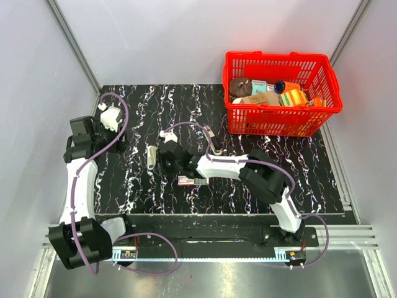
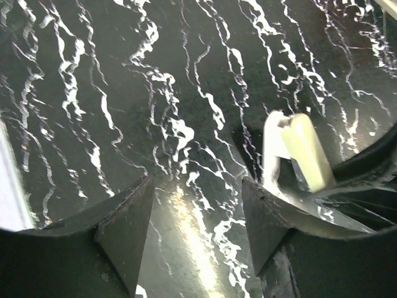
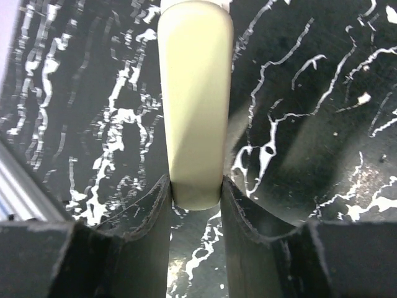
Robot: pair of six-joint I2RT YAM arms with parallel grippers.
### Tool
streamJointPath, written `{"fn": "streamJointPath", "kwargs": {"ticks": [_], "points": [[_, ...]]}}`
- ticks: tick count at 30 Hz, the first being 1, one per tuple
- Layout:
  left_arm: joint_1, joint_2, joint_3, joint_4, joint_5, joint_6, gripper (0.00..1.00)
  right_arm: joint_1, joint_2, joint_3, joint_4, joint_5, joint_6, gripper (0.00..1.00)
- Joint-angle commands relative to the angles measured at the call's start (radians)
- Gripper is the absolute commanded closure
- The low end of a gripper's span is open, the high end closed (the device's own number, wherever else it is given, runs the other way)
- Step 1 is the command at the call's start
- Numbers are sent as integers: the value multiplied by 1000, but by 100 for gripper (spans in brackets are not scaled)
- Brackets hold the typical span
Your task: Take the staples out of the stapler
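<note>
The right gripper (image 3: 195,186) is closed on one end of the pale yellow-green plastic stapler (image 3: 195,93), which is held up left of centre above the black marbled tabletop (image 1: 310,171) in the top view, probably to steady it. The left gripper (image 2: 195,189), at centre left, stands half open and empty, ready to work on the stapler. The red plastic basket (image 1: 273,121) at upper right is well apart and blocks nothing.

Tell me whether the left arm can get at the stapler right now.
Probably yes. The left end effector is open, and nothing stands between it and the stapler. The right end effector clamps one end, leaving the other exposed.
</note>
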Motion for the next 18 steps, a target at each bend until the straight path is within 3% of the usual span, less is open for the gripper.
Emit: {"fn": "streamJointPath", "kwargs": {"ticks": [1, 8, 15, 18], "points": [[35, -4, 36, -76, 136, -69, 37, -4, 10, 107, -85, 57, -47, 100], [38, -22, 1, -87, 133, -62, 37, -4, 91, 300, -304, 83, -118, 100], [43, -31, -10, -111, 149, -66, 36, -4, 280, 695, -688, 111, -191, 100], [50, -33, 1, -136, 166, -69, 36, -2, 312, 769, -769, 108, -216, 100]]}}
